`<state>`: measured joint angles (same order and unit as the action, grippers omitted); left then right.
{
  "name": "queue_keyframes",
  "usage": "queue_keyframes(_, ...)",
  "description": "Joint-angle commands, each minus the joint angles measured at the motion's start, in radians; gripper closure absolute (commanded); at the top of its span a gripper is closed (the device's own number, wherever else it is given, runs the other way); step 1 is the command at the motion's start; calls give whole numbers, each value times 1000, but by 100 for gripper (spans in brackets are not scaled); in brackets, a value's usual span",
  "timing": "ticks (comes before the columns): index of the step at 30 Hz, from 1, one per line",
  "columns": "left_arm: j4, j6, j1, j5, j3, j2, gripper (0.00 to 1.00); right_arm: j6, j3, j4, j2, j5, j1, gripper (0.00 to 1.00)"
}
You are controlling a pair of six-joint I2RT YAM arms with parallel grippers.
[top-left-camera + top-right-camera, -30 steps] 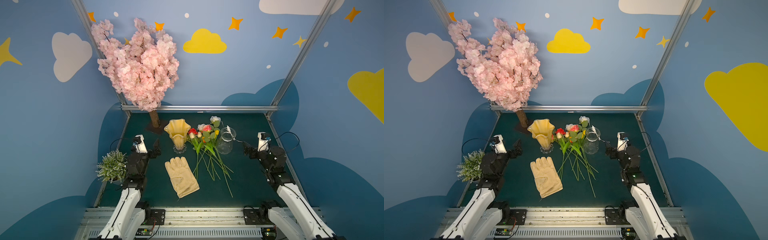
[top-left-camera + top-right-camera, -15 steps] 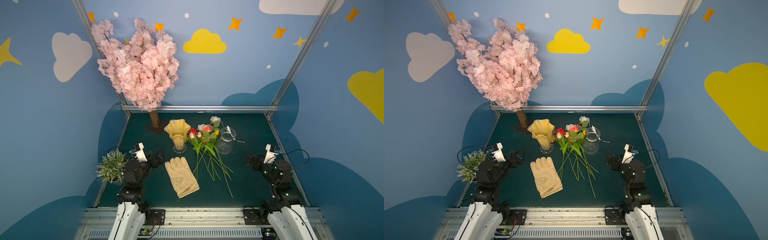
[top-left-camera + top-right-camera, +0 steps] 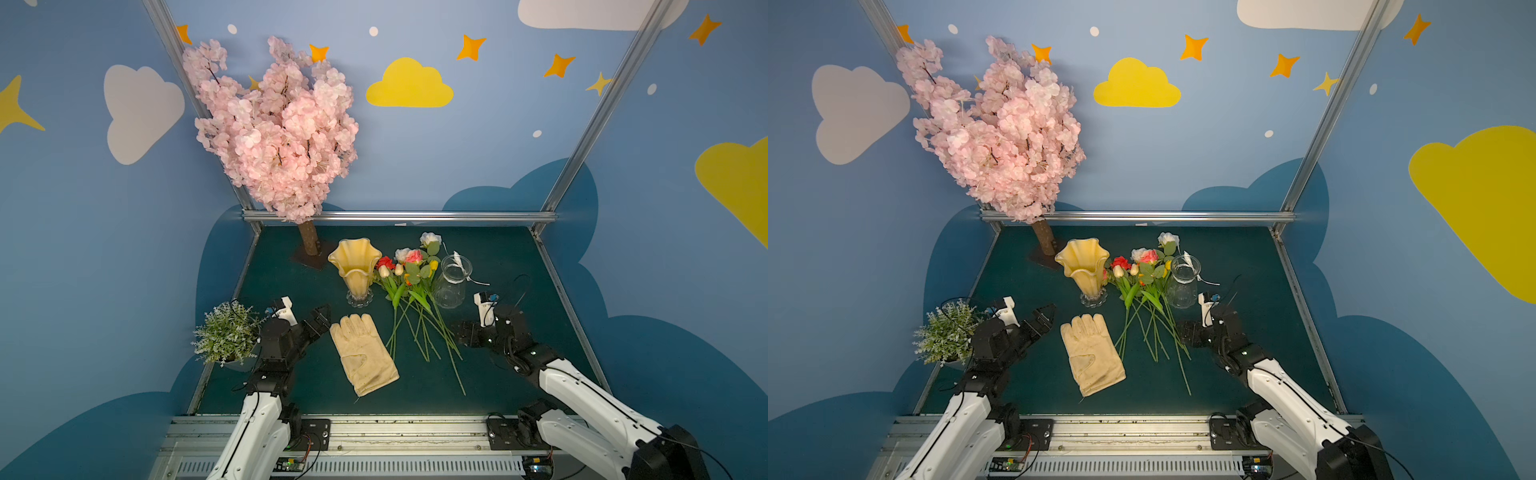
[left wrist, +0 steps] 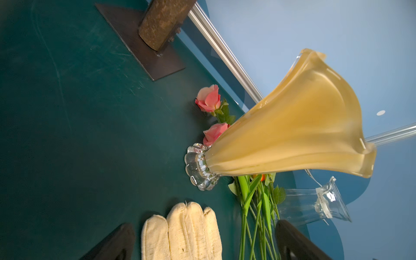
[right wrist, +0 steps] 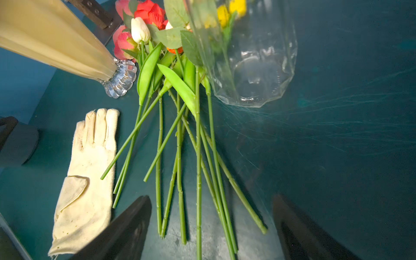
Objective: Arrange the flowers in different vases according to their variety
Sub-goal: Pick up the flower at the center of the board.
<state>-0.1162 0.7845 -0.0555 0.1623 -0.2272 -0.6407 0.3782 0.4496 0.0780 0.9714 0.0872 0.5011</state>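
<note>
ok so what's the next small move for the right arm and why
Probably lower the right gripper onto one outer stem and close. It hangs open over the stem ends, holding nothing; the flowers all lie on the table between the amber vase and the clear vase, both apparently empty. The stems cross, so an edge one seems safest.

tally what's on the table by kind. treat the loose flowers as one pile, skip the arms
Vases: 2 (amber ruffled vase, clear glass vase)
Gloves: 1 (cream glove)
Potted plants: 1 (small potted plant)
Trees: 1 (pink blossom tree)
Flower piles: 1 (flower pile, roses and tulips mixed; stems overlap too much to count)
Total: 6
</note>
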Motion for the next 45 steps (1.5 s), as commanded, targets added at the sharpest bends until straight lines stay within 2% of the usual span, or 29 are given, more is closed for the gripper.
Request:
queue_keyframes(1,-31,-20,-54,-24,-9,10,0,-68,70,-1,91,-71,57,28)
queue_keyframes(4,-21,-50,-118,-79,-21,16,0,-101,131,48,184,-111,110,51)
queue_keyframes(8,27,-93,-188,-148,-60,8,0,-145,258,160,323,-148,152,71)
queue_keyframes(13,52,-124,-252,-206,-88,-13,0,-161,331,182,442,-190,193,72)
queue_keyframes(22,35,-182,-334,-240,-113,-47,0,-159,434,257,583,-255,197,73)
queue_keyframes(32,17,-214,-380,-263,-118,-60,0,-158,474,317,615,-321,196,71)
queue_keyframes(39,7,-228,-389,-267,-120,-68,0,-160,482,315,633,-293,198,82)
queue_keyframes(45,4,-237,-394,-274,-119,-68,0,-160,490,317,647,-279,198,85)
